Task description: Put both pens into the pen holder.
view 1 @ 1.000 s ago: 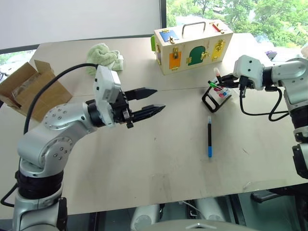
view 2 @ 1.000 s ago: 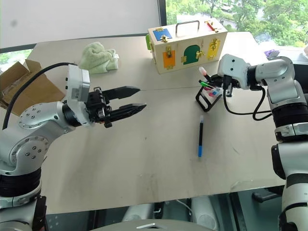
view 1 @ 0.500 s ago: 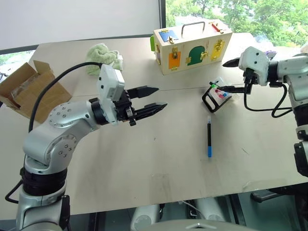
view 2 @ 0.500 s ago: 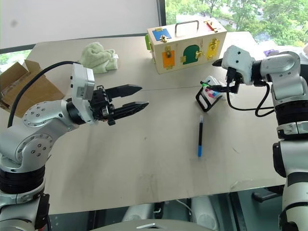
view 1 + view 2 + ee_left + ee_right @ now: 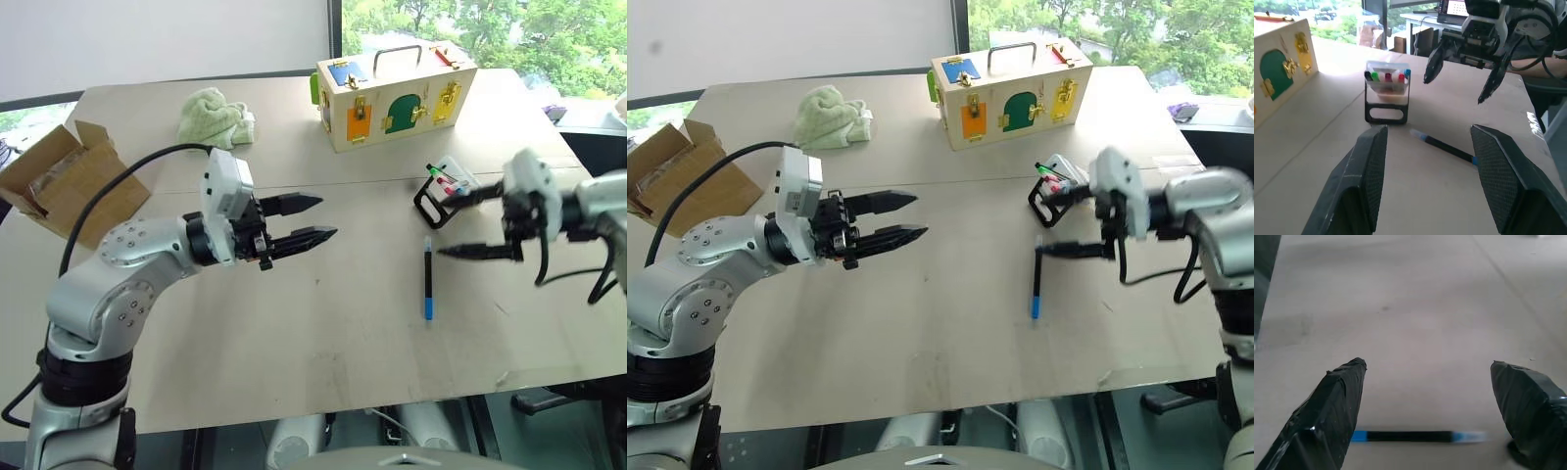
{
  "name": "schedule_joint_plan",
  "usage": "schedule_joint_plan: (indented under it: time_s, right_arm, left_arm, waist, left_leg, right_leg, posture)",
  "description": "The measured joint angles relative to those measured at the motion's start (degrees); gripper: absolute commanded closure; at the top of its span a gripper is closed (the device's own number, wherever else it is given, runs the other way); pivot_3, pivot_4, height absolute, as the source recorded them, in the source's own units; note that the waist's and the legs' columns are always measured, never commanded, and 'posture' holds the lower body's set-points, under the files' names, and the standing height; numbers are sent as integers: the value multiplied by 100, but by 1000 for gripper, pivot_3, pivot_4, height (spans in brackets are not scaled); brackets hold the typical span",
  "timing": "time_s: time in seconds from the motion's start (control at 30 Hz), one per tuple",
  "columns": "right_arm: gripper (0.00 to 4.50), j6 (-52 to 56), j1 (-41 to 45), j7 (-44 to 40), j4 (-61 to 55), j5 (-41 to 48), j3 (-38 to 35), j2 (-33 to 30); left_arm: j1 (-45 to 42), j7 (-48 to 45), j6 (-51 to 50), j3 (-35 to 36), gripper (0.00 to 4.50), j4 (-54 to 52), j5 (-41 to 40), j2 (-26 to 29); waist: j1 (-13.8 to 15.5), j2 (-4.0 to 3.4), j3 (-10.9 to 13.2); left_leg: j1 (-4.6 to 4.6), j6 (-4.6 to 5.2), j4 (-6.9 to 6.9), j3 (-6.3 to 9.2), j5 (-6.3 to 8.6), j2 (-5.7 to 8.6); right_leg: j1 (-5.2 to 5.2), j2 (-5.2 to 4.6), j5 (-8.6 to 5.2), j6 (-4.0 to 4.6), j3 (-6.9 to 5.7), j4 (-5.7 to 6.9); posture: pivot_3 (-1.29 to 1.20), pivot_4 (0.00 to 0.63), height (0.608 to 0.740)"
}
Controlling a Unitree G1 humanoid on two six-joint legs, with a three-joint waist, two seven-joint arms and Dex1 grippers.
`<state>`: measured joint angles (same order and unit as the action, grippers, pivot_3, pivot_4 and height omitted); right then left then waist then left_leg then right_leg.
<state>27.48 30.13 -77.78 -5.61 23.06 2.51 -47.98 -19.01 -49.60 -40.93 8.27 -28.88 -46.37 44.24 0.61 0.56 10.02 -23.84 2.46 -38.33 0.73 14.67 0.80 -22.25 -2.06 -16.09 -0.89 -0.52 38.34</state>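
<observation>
On the tabletop (image 5: pixel 323 333) the pen holder (image 5: pixel 443 188) stands right of centre, with a pen (image 5: pixel 427 277) lying just in front of it. Behind them stands a wooden box (image 5: pixel 395 93); a cloth (image 5: pixel 213 116) lies at the far left, a cardboard box (image 5: pixel 61 182) at the left edge.

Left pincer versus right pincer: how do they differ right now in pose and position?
1. The left pincer hangs over bare table, far from the blue-ended pen; the right pincer sits beside that pen, near the pen holder.
2. The left pincer points toward the robot's right; the right pincer points toward its left.
3. The right pincer's gap is wider.

Shared: both are open and empty.
</observation>
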Motion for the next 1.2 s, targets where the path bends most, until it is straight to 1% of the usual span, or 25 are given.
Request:
schedule_joint_plan:
  time_s: [0.1,0.2,0.27,0.3,0.33,0.4,0.57,0.67,0.77,0.87,0.9,0.93,0.97,1.0,1.03,1.2]
  right_arm:
    - [178,-48,-579,587,-116,-344,38,3]
    - [178,105,-958,1003,-327,-391,-18,84]
    - [178,734,-1572,1924,-960,-472,-116,402]
    - [178,869,-1651,2093,-1010,-492,-113,471]
    - [178,1126,-1742,2443,-1118,-545,-117,615]
    - [178,1855,-1856,3304,-1535,-589,-179,1098]
    - [178,2959,-1990,4300,-2468,-435,-132,1755]
    - [178,3242,-2053,4671,-2638,-512,112,1793]
    - [961,3296,-2060,4836,-2738,-584,218,1738]
    - [2424,3295,-2060,4909,-2738,-621,255,1615]
    - [2980,3287,-2053,4918,-2735,-626,278,1602]
    - [3423,3287,-2028,4921,-2724,-629,301,1589]
    - [3978,3284,-1969,4917,-2689,-630,351,1565]
    - [4349,3276,-1932,4915,-2672,-633,374,1558]
    - [4434,3263,-1860,4909,-2618,-636,418,1543]
    - [4434,3212,-1439,4635,-2257,-565,529,1372]
  left_arm:
    - [443,-147,46,16,1708,-81,101,160]
    - [707,-181,102,77,1708,-168,110,159]
    - [1263,-388,190,261,1708,-386,94,308]
    - [1335,-421,194,263,1708,-408,95,332]
    - [1435,-466,216,276,1708,-444,94,350]
    - [1537,-542,256,303,1708,-498,62,363]
    - [1498,-604,290,331,1708,-539,8,387]
    - [1462,-651,323,329,1708,-536,16,415]
    - [1460,-659,360,327,1708,-534,17,417]
    - [1459,-660,375,327,1708,-531,19,417]
    - [1459,-661,380,325,1708,-530,24,418]
    - [1460,-662,386,322,1708,-529,34,419]
    - [1457,-667,400,307,1708,-528,69,421]
    - [1454,-669,409,294,1708,-526,89,421]
    - [1453,-674,420,284,1708,-521,125,422]
    - [1454,-652,457,266,1708,-513,179,419]
  waist:
    - [8,0,0]
    - [15,0,0]
    - [4,1,-4]
    - [7,-1,-3]
    - [8,-1,-3]
    - [12,-1,-3]
    - [19,0,-5]
    - [10,0,-5]
    - [11,0,-6]
    - [11,2,-7]
    - [8,3,-8]
    - [7,4,-8]
    - [2,4,-8]
    - [-3,3,-8]
    - [-10,4,-8]
    - [-11,3,-7]
  left_leg:
    - [4,-1,-3,-2,-1,0]
    - [6,-1,-4,-1,-1,0]
    - [10,-2,-2,-2,-1,-3]
    - [9,-3,-2,-3,-2,-2]
    - [10,-4,-3,-3,-2,-2]
    - [12,-6,-6,-2,-3,-1]
    - [19,-9,-8,1,-6,0]
    - [18,-9,-8,-3,-6,3]
    - [18,-9,-8,-2,-6,3]
    - [19,-8,-8,-2,-6,3]
    - [19,-8,-8,-3,-6,3]
    - [19,-7,-8,-3,-6,3]
    - [20,-7,-8,-3,-6,3]
    - [20,-6,-8,-3,-5,3]
    - [21,-5,-8,-3,-4,3]
    - [20,-3,-8,-3,-3,3]
  right_leg:
    - [-2,0,-1,1,2,13]
    - [-2,0,-1,1,1,20]
    - [-2,0,-2,3,3,23]
    - [-3,0,-2,3,4,24]
    - [-4,-1,-2,3,5,27]
    - [-4,-2,-2,3,5,43]
    - [-4,0,-2,3,2,54]
    - [-5,-1,-2,3,5,51]
    - [-5,1,-2,3,5,51]
    - [-5,2,-2,3,4,52]
    - [-4,3,-2,3,4,52]
    - [-4,3,-2,3,4,52]
    - [-4,3,-2,2,4,53]
    - [-4,4,-2,2,5,53]
    - [-4,5,-2,2,5,54]
    - [-4,6,-2,3,4,53]
  posture:
    - [0,150,740]
    - [0,150,740]
    - [0,150,740]
    - [0,150,740]
    - [0,150,740]
    - [0,150,740]
    - [0,150,740]
    - [0,150,740]
    - [0,150,740]
    - [0,150,740]
    - [0,150,740]
    - [0,150,740]
    - [0,150,740]
    - [0,150,740]
    - [0,150,740]
    - [0,150,740]
